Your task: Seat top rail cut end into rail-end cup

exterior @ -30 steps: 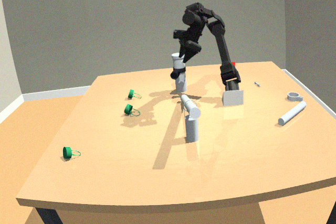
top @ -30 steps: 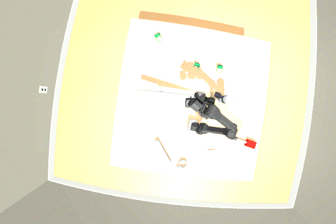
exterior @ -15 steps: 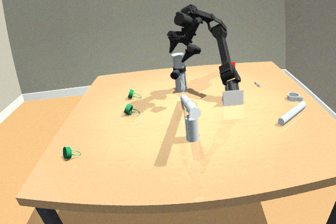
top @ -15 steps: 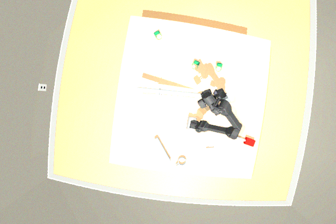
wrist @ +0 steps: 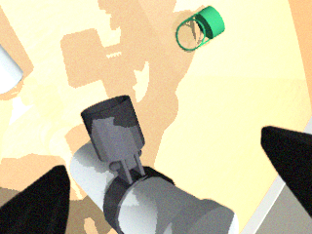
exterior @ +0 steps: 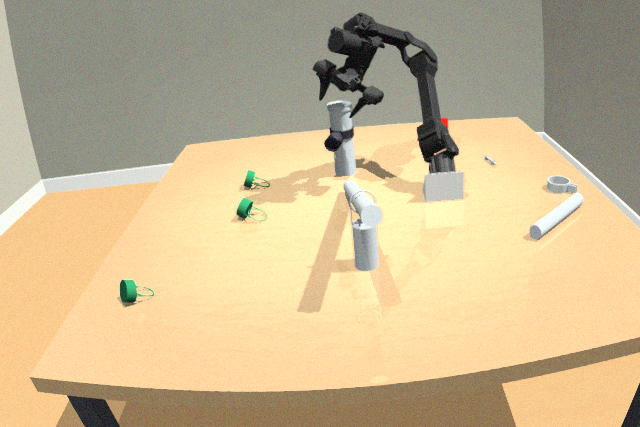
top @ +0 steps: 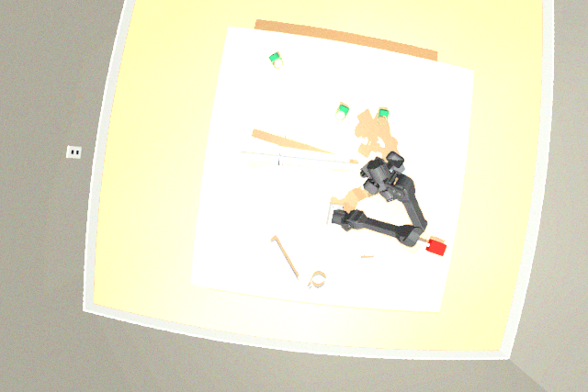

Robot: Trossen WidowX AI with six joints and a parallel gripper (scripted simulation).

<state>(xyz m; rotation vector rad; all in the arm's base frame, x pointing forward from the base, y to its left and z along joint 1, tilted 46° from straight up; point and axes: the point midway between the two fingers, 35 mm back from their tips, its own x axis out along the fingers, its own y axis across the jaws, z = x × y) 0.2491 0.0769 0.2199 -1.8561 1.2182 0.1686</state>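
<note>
The grey top rail lies through the loop on the short post. Its far end is outside the black rail-end cup, with a gap between them. The cup hangs on the black brace band on the big post, below the post cap. The cup's open mouth points away from the post. My gripper is open and empty, around and above the post top, with fingertips apart on either side. It is away from the rail. Whether it touches the post is unclear.
Green loop fittings lie on the table. A loose grey tube, a grey clamp ring and a small bolt lie right of the arm. A grey plate stands at the arm's base. A red block is behind it.
</note>
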